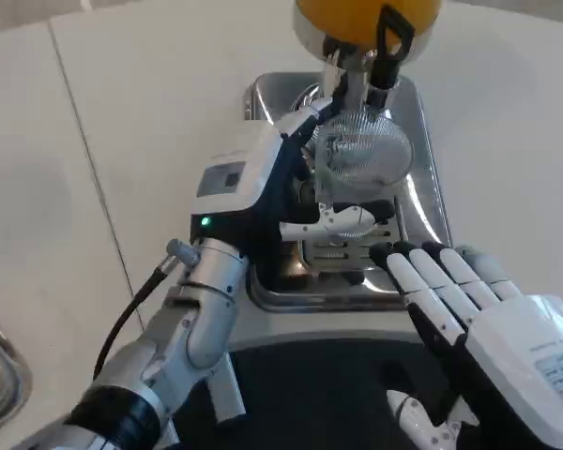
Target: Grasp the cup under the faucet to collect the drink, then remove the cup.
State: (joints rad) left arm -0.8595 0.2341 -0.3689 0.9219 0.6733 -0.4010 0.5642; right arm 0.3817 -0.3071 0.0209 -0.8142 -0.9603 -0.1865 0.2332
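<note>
A: Cup [358, 155]: clear ribbed plastic, upright, standing on the steel drip tray [422, 202] directly beneath the faucet [361, 80] of the orange drink dispenser [366, 19].

B: Left hand [291, 192]?

A: Reaches in from the cup's left side. Fingers are opening around the near and left wall of the cup, one white finger lying across the front below it. Entered as letting go of the cup, though the contact on the far side is hidden.

B: Right hand [479, 319]?

A: Low at the near right, fingers straight and apart, holding nothing. Fingertips sit just over the tray's front edge, well apart from the cup.

B: Step in hand?

A: By my reading, the collecting step: the cup is placed under the spout and being let go. No drink is flowing or already in the cup; the wall is clear and shows no orange.

B: Requirement for the next move?

A: A steady, level stand under the spout until filled. Then a draw toward the robot, cup kept upright, clearing the black tap lever [391, 42] above and the tray rim.
</note>
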